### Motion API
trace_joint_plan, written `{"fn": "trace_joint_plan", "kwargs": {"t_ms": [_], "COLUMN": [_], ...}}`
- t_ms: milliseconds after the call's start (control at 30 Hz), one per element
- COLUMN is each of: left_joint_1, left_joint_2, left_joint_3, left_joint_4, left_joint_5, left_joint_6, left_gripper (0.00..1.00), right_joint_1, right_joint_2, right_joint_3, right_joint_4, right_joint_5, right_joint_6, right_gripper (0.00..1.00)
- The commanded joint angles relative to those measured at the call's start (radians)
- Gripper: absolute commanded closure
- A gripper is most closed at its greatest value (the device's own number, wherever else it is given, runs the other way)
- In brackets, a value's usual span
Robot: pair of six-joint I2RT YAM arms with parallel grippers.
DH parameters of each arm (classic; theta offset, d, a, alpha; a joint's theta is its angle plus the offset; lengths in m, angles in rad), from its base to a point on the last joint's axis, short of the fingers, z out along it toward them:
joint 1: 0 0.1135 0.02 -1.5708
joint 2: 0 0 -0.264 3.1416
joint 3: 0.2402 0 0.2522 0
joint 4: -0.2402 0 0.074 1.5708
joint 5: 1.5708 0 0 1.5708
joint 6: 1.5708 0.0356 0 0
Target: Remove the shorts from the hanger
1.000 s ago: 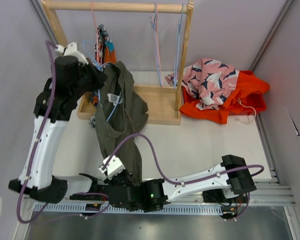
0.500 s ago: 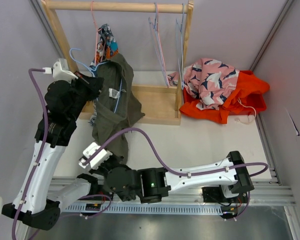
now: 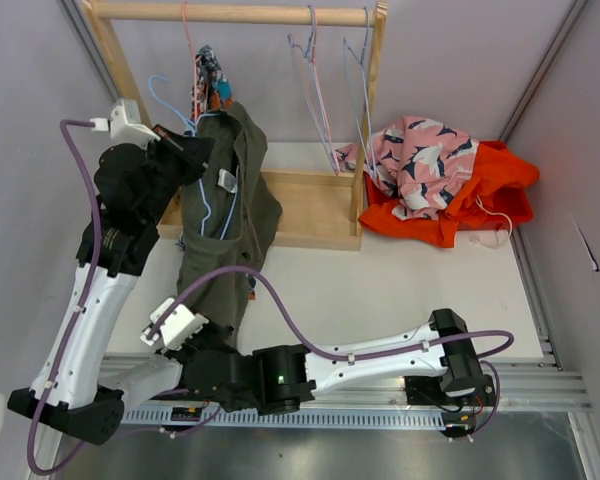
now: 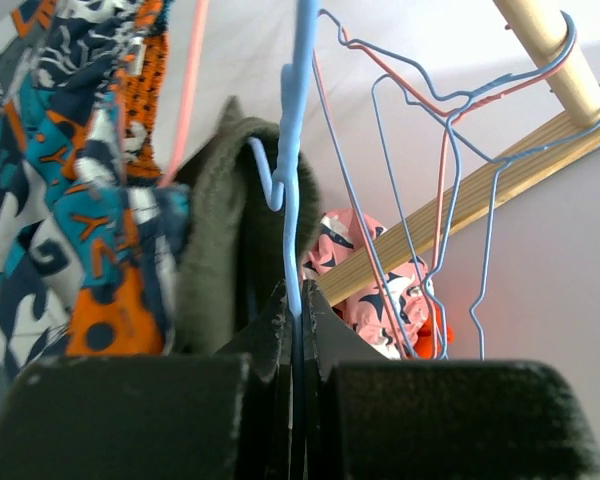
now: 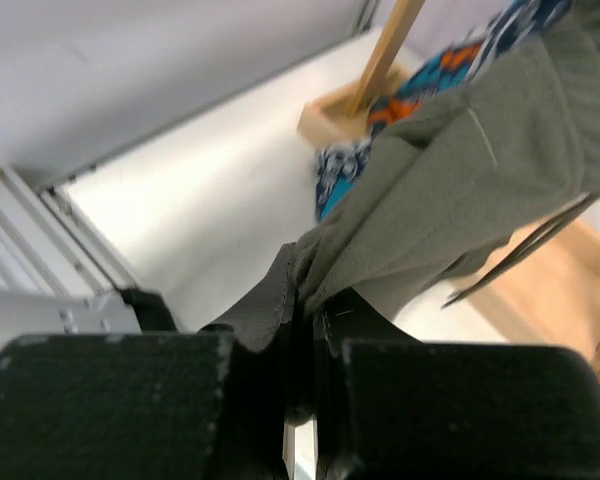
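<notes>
The olive green shorts [image 3: 225,225] hang on a blue wire hanger [image 3: 202,205] in front of the wooden rack and stretch down toward the near edge. My left gripper [image 3: 193,152] is shut on the hanger's blue wire [image 4: 298,150], beside the olive fabric [image 4: 215,240]. My right gripper [image 3: 208,335] is shut on the lower hem of the olive shorts [image 5: 480,180]. The cartoon-print shorts [image 3: 208,75] hang on the rack behind. The pink patterned shorts [image 3: 420,160] lie on the orange shorts [image 3: 500,190] at the right. The navy shorts are out of view.
The wooden rack has a top rod [image 3: 230,12] and a base tray [image 3: 315,205]. Several empty wire hangers [image 3: 330,90] hang from the rod's right half. Grey walls close in on both sides. A metal rail [image 3: 540,385] runs along the near edge.
My right gripper has moved left along the near edge with the hem, pulling the olive shorts straighter. My left gripper dipped left, then came back up with the hanger.
</notes>
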Motion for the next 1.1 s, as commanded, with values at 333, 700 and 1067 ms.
{"fn": "trace_joint_plan", "kwargs": {"t_ms": [333,700,1067], "left_joint_1": [0.014,0.008,-0.038], "left_joint_2": [0.086,-0.029,-0.176], "left_joint_3": [0.285,0.316,0.124], "left_joint_4": [0.040,-0.390,-0.493], "left_joint_5": [0.006,0.355,0.287], "left_joint_6": [0.071,0.275,0.384], "left_gripper": [1.00,1.00,1.00], "right_joint_1": [0.021,-0.162,-0.075], "right_joint_2": [-0.067,-0.297,-0.639], "right_joint_3": [-0.235,-0.326,-0.504], "right_joint_4": [-0.127,0.098,0.206], "right_joint_5": [-0.031,0.058,0.260], "right_joint_6": [0.355,0.038,-0.136], "right_gripper": [1.00,1.00,1.00]}}
